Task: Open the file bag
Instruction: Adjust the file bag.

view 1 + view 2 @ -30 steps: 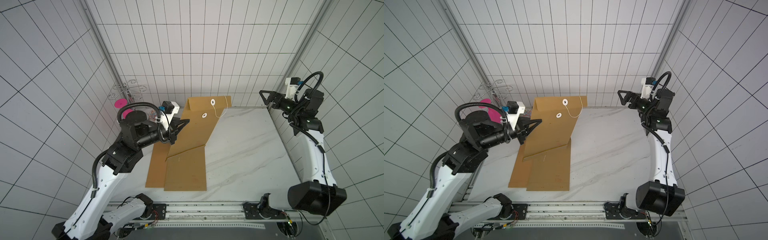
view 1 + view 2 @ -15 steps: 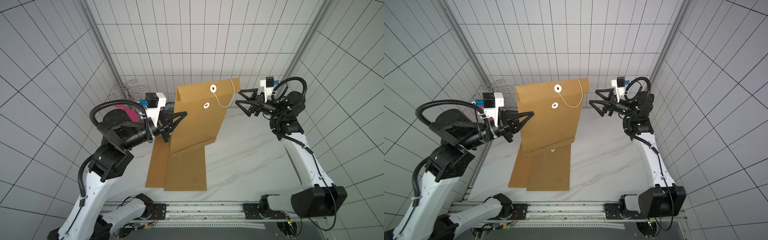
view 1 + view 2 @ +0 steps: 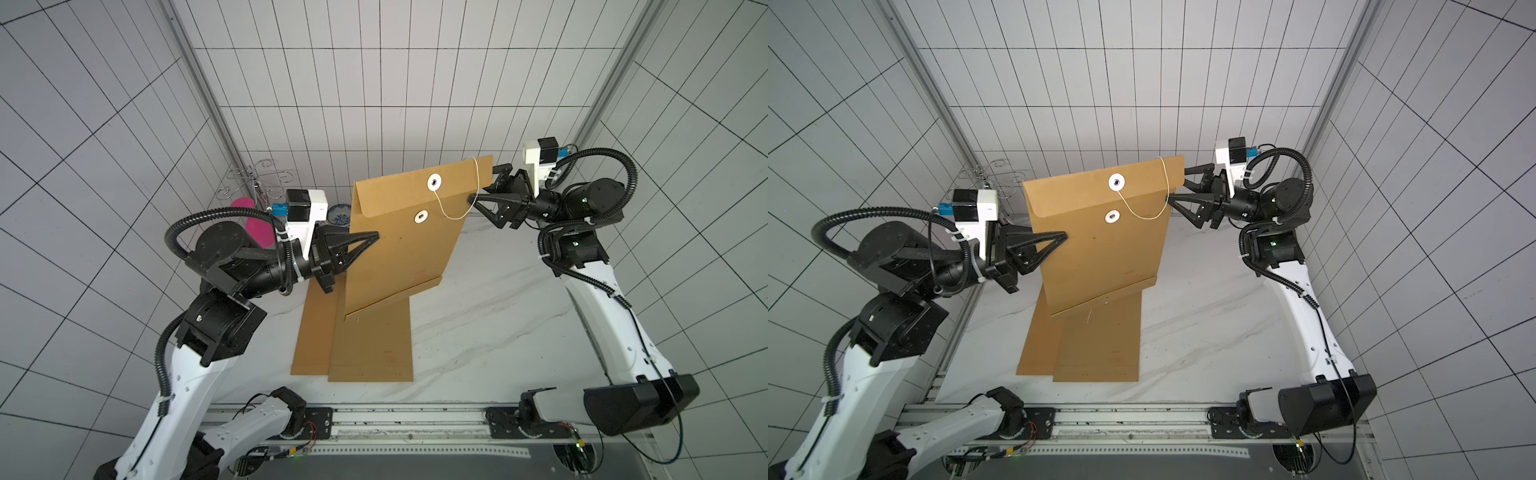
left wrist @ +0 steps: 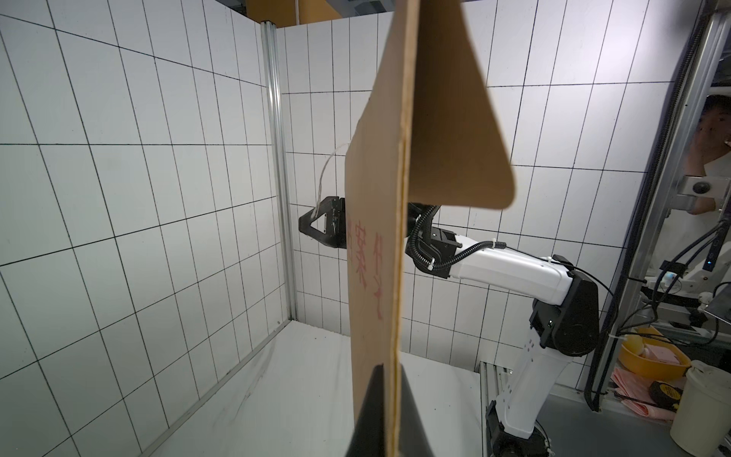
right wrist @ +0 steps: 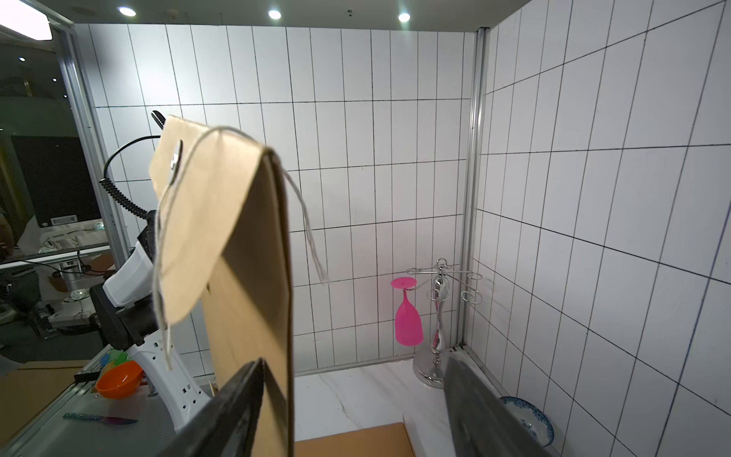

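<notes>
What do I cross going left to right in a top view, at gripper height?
Wire glass rack → left gripper → file bag → right gripper.

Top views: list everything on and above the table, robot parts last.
file bag: 1, brown, upright above the table, flap folded down
string: 1, white, loose loop from the upper disc
upper disc, lower disc: 2, white, flap and body
flat bags: 2, brown, overlapping on the table
glass rack: 1, silver, far left corner
glass: 1, pink, hanging upside down from the rack
dish: 1, blue-patterned, beside the rack
table: 1, white marble
left gripper: black, shut on the bag's edge
right gripper: black, open, straddling the opposite edge
</notes>
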`<control>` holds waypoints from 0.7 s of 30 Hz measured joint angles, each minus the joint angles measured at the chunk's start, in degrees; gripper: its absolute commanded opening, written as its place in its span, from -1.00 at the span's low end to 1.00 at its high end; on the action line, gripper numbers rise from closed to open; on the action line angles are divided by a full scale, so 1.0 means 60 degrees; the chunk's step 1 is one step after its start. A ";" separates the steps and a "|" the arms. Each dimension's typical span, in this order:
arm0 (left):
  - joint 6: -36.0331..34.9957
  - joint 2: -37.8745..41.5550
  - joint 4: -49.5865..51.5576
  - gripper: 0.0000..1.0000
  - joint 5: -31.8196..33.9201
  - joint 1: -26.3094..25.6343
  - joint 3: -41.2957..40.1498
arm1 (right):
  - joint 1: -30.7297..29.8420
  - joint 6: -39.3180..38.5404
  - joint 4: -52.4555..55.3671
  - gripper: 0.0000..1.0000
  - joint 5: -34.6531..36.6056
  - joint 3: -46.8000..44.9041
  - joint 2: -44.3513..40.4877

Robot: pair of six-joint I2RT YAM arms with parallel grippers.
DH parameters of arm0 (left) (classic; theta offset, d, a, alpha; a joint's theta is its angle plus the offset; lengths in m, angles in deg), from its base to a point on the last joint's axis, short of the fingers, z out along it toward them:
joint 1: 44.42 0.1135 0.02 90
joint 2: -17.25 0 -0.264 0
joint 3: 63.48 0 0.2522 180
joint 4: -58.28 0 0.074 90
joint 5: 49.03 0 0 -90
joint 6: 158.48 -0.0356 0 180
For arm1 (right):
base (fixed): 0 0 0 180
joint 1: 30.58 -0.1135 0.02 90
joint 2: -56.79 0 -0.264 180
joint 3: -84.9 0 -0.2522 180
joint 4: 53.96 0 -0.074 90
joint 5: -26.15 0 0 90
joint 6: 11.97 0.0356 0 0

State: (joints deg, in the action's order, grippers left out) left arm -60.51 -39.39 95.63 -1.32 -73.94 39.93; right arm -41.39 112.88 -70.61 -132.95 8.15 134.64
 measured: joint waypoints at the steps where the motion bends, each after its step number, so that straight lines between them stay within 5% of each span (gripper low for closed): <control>1: 0.0004 0.0015 -0.0029 -1.00 -0.0040 0.0000 -0.0029 | -0.0036 0.0051 -0.0047 0.41 -0.0036 0.0084 0.0011; 21: -0.0080 0.0025 -0.0015 -1.00 -0.0328 0.0000 -0.0488 | -0.0331 0.0423 -0.0273 -0.16 -0.0284 0.1100 -0.0022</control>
State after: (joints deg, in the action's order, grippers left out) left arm -60.99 -39.24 95.55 -3.28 -73.94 37.00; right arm -43.38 115.42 -72.25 -134.66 14.75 134.51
